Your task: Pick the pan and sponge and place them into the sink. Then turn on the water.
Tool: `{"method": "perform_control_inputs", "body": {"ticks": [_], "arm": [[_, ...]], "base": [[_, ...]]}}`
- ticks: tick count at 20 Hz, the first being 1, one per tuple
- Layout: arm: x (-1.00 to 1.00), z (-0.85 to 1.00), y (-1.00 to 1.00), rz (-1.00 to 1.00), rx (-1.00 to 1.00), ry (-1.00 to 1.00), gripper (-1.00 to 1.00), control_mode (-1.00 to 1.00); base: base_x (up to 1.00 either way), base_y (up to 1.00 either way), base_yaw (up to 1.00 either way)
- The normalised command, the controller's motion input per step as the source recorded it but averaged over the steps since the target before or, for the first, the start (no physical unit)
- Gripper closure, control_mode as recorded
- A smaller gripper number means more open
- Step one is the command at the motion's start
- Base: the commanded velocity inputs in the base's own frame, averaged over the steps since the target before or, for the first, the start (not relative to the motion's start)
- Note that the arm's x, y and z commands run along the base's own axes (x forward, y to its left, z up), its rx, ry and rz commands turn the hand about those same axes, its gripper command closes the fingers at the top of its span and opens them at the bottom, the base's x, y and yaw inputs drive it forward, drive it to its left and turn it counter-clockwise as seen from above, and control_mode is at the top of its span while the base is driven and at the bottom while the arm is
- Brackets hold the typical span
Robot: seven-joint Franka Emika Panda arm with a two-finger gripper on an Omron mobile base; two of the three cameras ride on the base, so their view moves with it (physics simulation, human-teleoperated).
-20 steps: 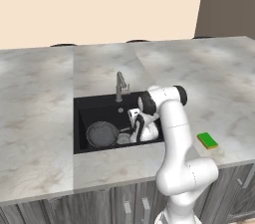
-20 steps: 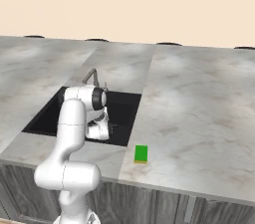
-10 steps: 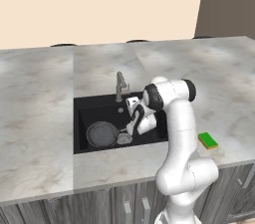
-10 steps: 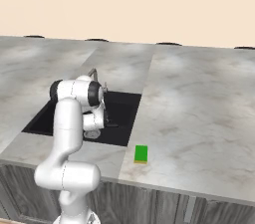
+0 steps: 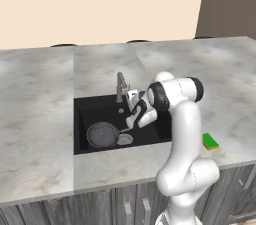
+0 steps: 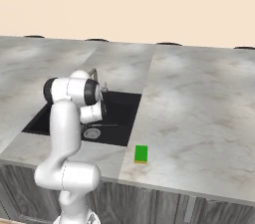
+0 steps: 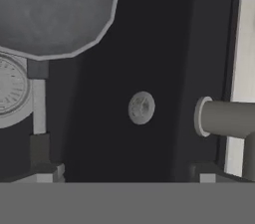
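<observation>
The grey pan (image 5: 102,135) lies flat in the black sink (image 5: 89,111), left of the silver drain (image 5: 125,139). Its rim (image 7: 55,14) shows at the top left of the hand view, and its thin handle (image 7: 38,103) runs past the drain (image 7: 9,84). My gripper (image 5: 131,120) hovers open inside the basin, between the pan and the faucet (image 5: 121,86), holding nothing. Both fingertips (image 7: 47,172) stand wide apart over the bare basin floor (image 7: 99,133). The green sponge (image 5: 210,142) lies on the marble counter right of the sink, near the front edge (image 6: 141,154). No water runs from the faucet spout (image 7: 224,118).
Grey marble counter (image 5: 40,99) surrounds the sink on all sides. My white arm (image 6: 67,118) leans over the basin and hides the pan in the right base view. A small round fitting (image 7: 141,107) sits on the basin's back wall. A beige wall (image 5: 100,4) stands behind.
My hand has pulled up and back from the pan toward the faucet, and the elbow has swung right. Pan and sponge have stayed put.
</observation>
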Motion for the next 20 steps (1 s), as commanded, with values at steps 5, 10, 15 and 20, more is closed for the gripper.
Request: {"method": "perform_control_inputs", "body": {"ticks": [5,10,15,20], "arm": [[-0.20,0.33,-0.18,0.00,-0.06,0.00,-1.00,-1.00],[-0.40,0.46,-0.25,0.00,-0.03,-0.02,-1.00,-1.00],[-0.36,0.55,-0.20,-0.18,0.02,-0.12,-1.00,-1.00],[-0.29,0.55,-0.22,-0.34,0.08,-0.13,-1.00,-1.00]], "base": [[0.00,0.00,0.00],[0.00,0.00,0.00],[0.00,0.00,0.00],[0.00,0.00,0.00]]}}
